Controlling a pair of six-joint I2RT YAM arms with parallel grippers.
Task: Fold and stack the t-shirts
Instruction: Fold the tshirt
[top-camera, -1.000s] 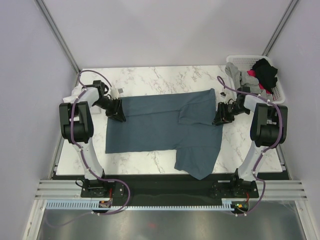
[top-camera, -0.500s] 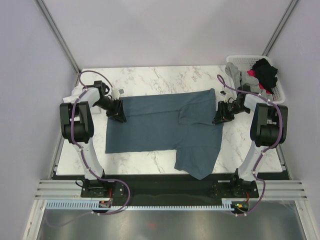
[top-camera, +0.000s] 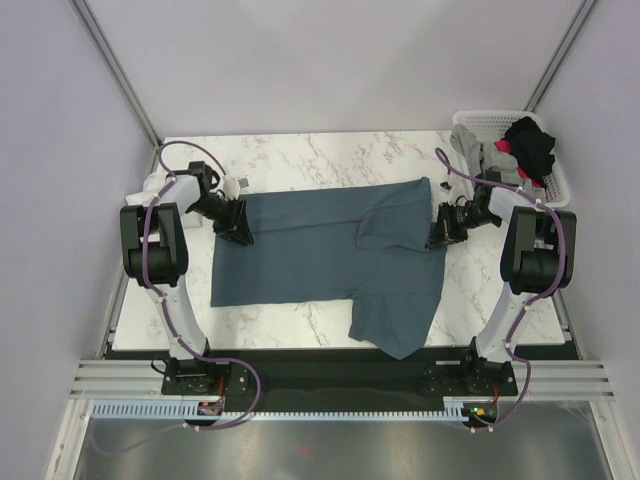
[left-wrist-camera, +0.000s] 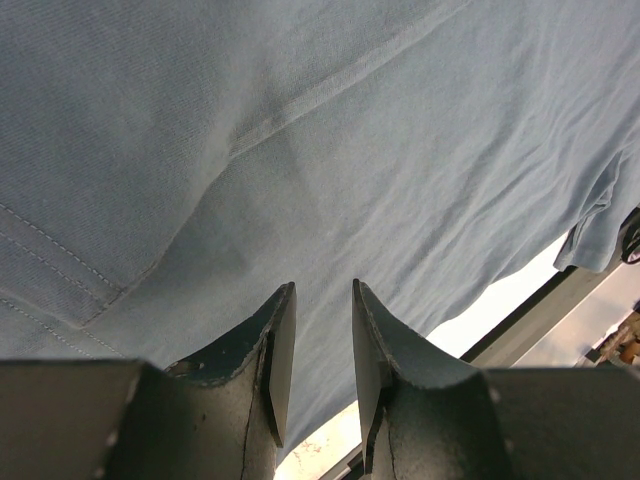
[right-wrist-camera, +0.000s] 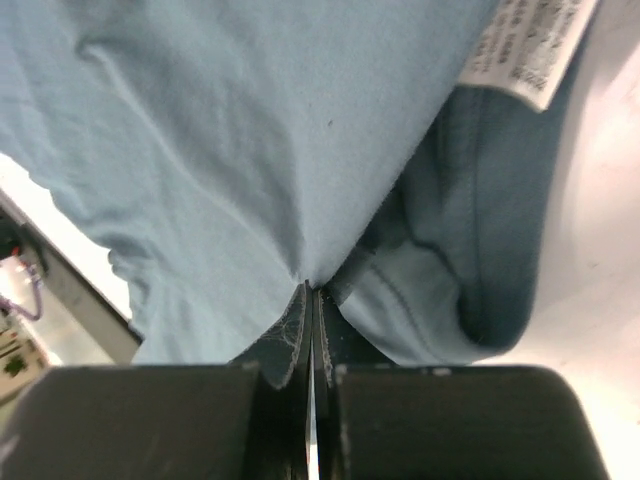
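A slate-blue t-shirt (top-camera: 320, 250) lies spread across the marble table (top-camera: 300, 155), one part folded over at the right and its near right corner hanging off the front edge. My left gripper (top-camera: 243, 232) rests low at the shirt's left edge. In the left wrist view it (left-wrist-camera: 323, 292) stands open a little, the cloth (left-wrist-camera: 330, 130) showing behind the gap. My right gripper (top-camera: 436, 232) is at the shirt's right edge. In the right wrist view it (right-wrist-camera: 310, 287) is shut on a pinch of the blue cloth (right-wrist-camera: 250, 130), beside the neck label (right-wrist-camera: 525, 50).
A white lattice basket (top-camera: 560, 186) stands at the back right corner, holding a grey t-shirt (top-camera: 478, 150) and a black one (top-camera: 530, 142) with something red. A white piece of cloth (top-camera: 150, 185) lies at the table's left edge behind the left arm.
My right gripper has closed onto the shirt's right edge. The left gripper and the shirt have stayed where they were.
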